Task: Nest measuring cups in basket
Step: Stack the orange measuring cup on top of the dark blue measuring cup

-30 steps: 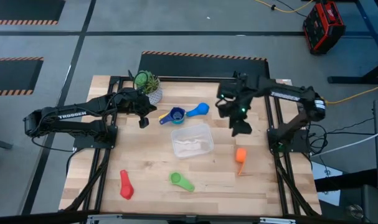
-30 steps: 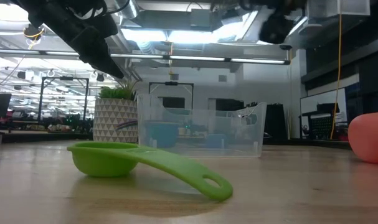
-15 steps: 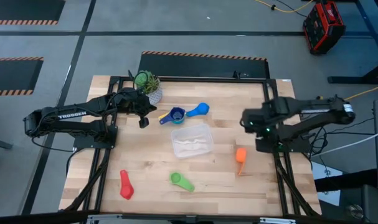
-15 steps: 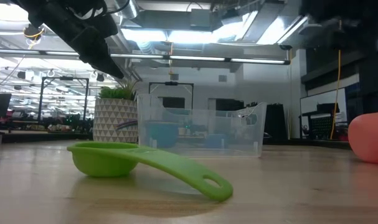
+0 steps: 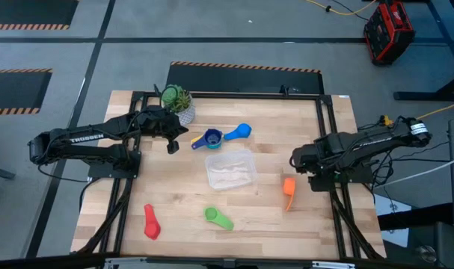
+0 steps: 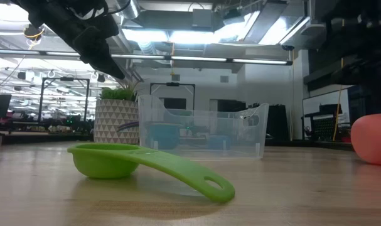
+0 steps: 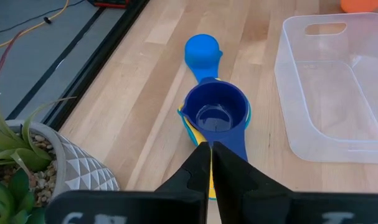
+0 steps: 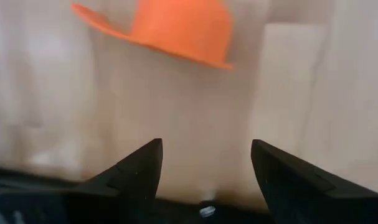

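Note:
My left gripper (image 7: 208, 152) is shut and hangs in the air (image 6: 113, 68) to the left of the dark blue cup (image 7: 215, 112), touching nothing. That cup sits inside a yellow cup (image 7: 190, 127), with the light blue cup (image 5: 240, 132) just beyond it. The clear basket (image 5: 230, 169) stands mid-table. My right gripper (image 8: 204, 163) is open and points down near the table's right edge, right of the orange cup (image 8: 167, 28), which lies on the wood. A green cup (image 5: 218, 217) and a red cup (image 5: 150, 222) lie near the front.
A potted plant (image 5: 178, 101) in a white patterned pot stands at the far left, close behind my left gripper. Black frame rails (image 5: 333, 142) run along the table's sides. Bare wood lies between the basket and the front cups.
My right gripper has swung from over the table's far middle toward the right edge and the near side. It has sunk and tipped to point down, and now stands beside the orange cup. No cup has moved.

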Available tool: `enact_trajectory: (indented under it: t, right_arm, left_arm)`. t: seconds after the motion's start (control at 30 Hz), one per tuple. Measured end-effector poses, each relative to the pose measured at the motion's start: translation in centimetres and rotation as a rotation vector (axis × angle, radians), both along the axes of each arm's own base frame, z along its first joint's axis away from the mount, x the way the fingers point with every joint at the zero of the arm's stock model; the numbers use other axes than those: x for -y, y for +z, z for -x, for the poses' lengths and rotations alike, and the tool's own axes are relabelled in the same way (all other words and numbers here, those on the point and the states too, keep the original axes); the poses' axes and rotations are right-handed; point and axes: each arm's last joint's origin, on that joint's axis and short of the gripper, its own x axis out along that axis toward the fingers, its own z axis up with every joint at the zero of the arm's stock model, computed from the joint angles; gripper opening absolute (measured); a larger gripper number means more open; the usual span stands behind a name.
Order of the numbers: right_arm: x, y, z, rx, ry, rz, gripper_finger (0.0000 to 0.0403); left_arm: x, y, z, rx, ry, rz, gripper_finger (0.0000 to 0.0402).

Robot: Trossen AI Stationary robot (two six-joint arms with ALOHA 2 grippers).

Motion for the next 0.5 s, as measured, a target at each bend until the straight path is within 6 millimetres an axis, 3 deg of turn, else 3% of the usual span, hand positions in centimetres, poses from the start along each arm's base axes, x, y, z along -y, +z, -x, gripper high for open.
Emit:
enact_trajectory:
  t: [0.13, 0.5]
  right_arm:
    - [0.2, -0.6, -0.2, 0.008, -0.024, 0.081, 0.0248]
    - [-0.1, -1.6, -1.4, -0.022, -0.013, 0.088, 0.0248]
  left_arm:
    - [0.0, 0.0, 0.0, 0.000, 0.000, 0.000, 0.0018]
    - [0.0, 0.0, 0.0, 0.000, 0.000, 0.000, 0.0011]
